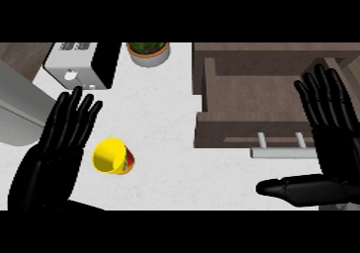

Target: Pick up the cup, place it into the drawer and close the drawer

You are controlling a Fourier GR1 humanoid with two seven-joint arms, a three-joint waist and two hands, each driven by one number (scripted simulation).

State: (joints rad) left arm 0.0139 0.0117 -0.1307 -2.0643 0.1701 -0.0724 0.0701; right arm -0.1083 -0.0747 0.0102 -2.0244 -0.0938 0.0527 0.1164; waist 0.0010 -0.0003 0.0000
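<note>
A yellow cup with a red and green band stands upright on the white counter, its mouth facing up. My left hand is just left of the cup, open with straight fingers, not touching it. The brown drawer stands pulled open at the right, with nothing visible inside it, its silver handle toward me. My right hand is open over the drawer's right side and handle, fingers straight, thumb out to the left.
A white toaster sits at the back left. A potted plant stands at the back centre. A grey appliance juts in at the left edge. Brown cabinet top runs behind the drawer.
</note>
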